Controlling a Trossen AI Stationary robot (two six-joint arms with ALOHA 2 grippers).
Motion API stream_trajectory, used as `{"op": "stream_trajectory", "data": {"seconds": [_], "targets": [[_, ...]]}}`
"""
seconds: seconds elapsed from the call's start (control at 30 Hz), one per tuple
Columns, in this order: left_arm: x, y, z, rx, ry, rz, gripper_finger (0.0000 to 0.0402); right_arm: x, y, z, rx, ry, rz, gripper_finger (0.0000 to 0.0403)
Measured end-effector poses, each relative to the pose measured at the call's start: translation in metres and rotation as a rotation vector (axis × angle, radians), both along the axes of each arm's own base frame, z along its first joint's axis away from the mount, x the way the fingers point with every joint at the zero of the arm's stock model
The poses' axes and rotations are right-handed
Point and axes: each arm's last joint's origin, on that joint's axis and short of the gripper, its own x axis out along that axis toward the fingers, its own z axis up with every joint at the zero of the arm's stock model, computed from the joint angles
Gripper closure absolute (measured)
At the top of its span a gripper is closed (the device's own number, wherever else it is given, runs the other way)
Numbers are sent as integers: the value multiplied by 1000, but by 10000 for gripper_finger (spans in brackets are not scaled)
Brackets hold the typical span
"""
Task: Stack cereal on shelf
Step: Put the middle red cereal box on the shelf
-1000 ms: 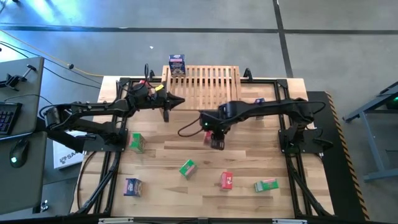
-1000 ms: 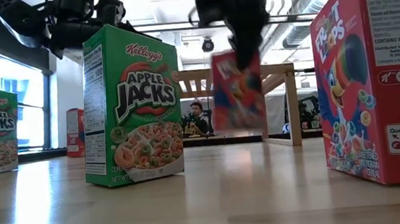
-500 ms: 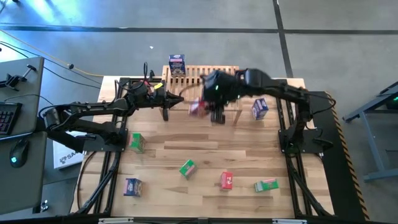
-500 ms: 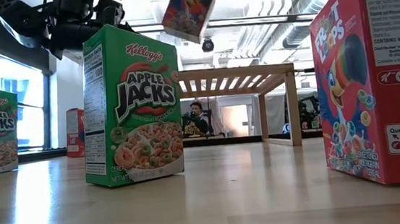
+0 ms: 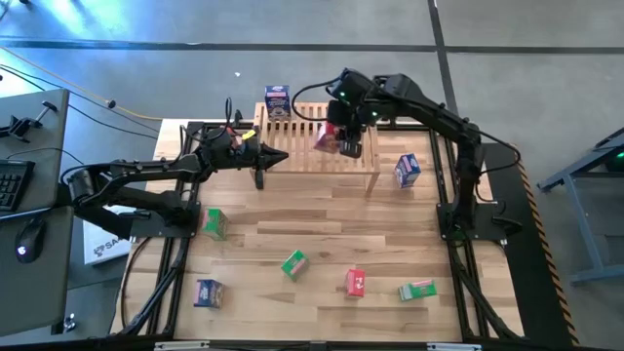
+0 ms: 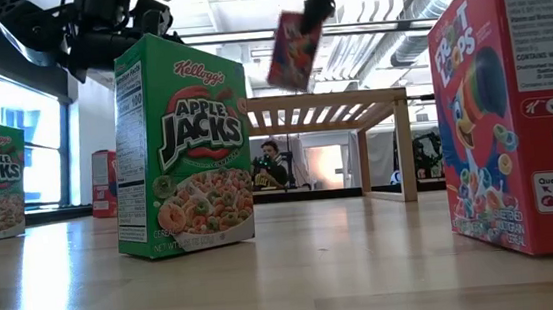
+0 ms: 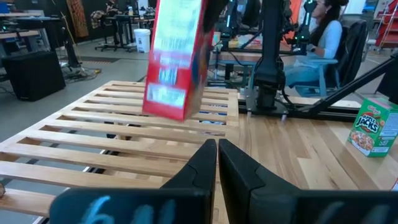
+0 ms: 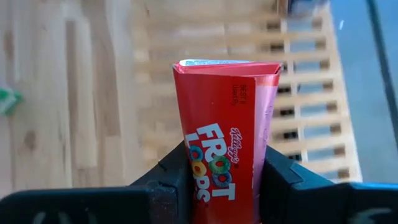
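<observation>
My right gripper point(image 5: 347, 142) is shut on a red cereal box point(image 5: 328, 138) and hovers over the slatted top of the light wooden shelf point(image 5: 302, 146) at the table's far edge. In the low view the red box point(image 6: 293, 50) hangs tilted above the shelf point(image 6: 327, 105). A blue box point(image 5: 278, 100) stands on the shelf's far left corner. My left gripper point(image 5: 261, 168) waits shut by the shelf's left near corner; its wrist view shows the red box point(image 7: 177, 59) over the slats point(image 7: 124, 127). My right gripper pinches the red box between its two fingers, one finger point(image 8: 177, 171) on each broad face point(image 8: 264, 134), at the end nearest the wrist. The fingers come from above, pointing down. The box hangs tilted below them, lifted clear above the shelf, printed front point(image 8: 219, 149) toward the camera.
Loose boxes stand on the table: green point(image 5: 214, 223), green point(image 5: 293, 263), green point(image 5: 416, 290), red point(image 5: 355, 283), blue point(image 5: 208, 292), and blue point(image 5: 407, 170) right of the shelf. In the low view a green box point(image 6: 183, 143) and a red box point(image 6: 523, 103) stand close.
My right gripper has carried the red box from over the middle of the table upward and toward the far edge; it now hangs over the shelf's top. The box swung and tipped on the way. My left arm kept still.
</observation>
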Motion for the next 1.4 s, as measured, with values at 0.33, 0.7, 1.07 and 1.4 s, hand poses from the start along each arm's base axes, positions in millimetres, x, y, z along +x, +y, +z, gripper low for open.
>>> {"op": "stream_trajectory", "data": {"seconds": [0.33, 0.7, 1.07, 1.4], "targets": [[0, -1, 0, -3, 0, -2, 392, 6, -6, -15, 18, 73, -7, 294], [1, -2, 0, -9, 0, -7, 392, 12, -8, -15, -51, 51, -17, 193], [1, -2, -1, -13, 8, -9, 392, 8, 8, 20, -179, -56, 12, 177], [1, -2, -2, -17, 11, -33, 392, -52, 28, 33, -60, 47, -155, 316]]}}
